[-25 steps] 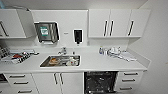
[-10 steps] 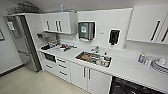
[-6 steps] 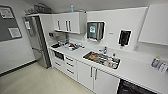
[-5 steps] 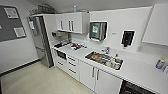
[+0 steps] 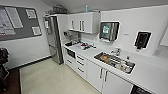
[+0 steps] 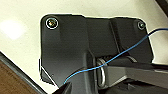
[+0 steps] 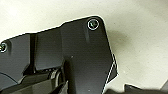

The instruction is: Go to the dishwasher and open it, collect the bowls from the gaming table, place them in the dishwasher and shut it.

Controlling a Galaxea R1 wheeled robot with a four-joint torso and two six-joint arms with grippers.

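Observation:
The dishwasher (image 5: 139, 90) is a dark opening under the white counter (image 5: 150, 72), cut off at the lower right corner of the head view. The gaming table and the bowls are out of view. In the left wrist view the arm's dark plate (image 6: 75, 47) hangs over pale floor, with a thin blue wire (image 6: 120, 53) across it. The right wrist view has its dark plate (image 7: 75, 55) over the same pale floor.
A steel sink (image 5: 115, 61) is set in the counter, above white cabinet doors (image 5: 100, 75) and drawers (image 5: 80, 63). A tall steel fridge (image 5: 51, 40) stands at the far end. A notice board (image 5: 17, 22) hangs on the left wall. Pale floor (image 5: 50, 80) stretches ahead.
The whole head view has swung left along the kitchen. The dishwasher slid from bottom centre to the lower right corner. The fridge and the notice board have come into view.

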